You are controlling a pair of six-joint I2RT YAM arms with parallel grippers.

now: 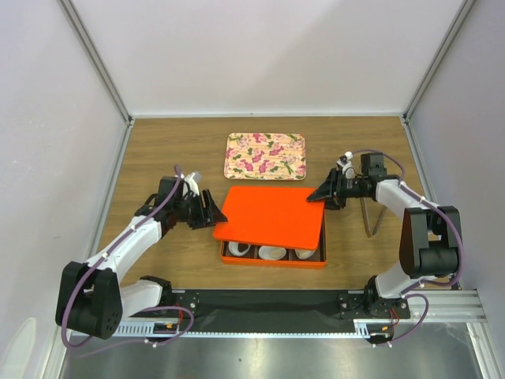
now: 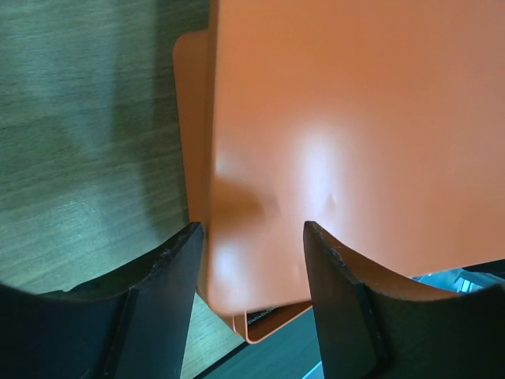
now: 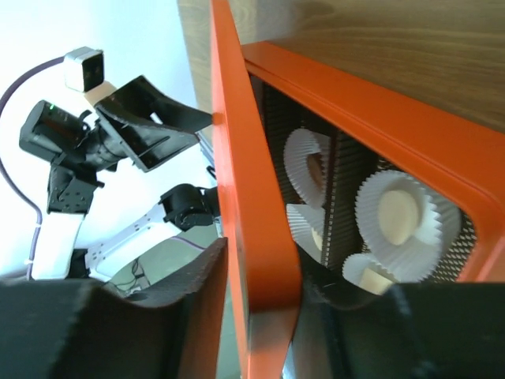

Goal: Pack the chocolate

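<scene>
at the near side of the brown wooden table [image 1: 166, 150] lies a shallow orange rectangular box [image 1: 272, 262], its front row of dark compartments uncovered and holding three white fluted paper cups [image 1: 272, 253] side by side. the chocolate cannot be made out for sure: the left cup has a darker middle, but it is too small to tell, and the rest of the box is hidden. over the box's middle and far part sits a flat orange rectangular lid [image 1: 272, 215], shifted toward the back; in the right wrist view there is a gap between the lid and the box rim, with cups showing through it. the left gripper [image 1: 211, 212] is at the lid's left edge with its fingers spread apart, one tip touching that edge, not clamping it. the right gripper [image 1: 323, 195] is at the lid's far right corner, its fingers closed on the lid's rim from both sides. beyond the box, apart from it, a rectangular tray with a pink and green flower pattern [image 1: 265, 155] lies flat on the table.
</scene>
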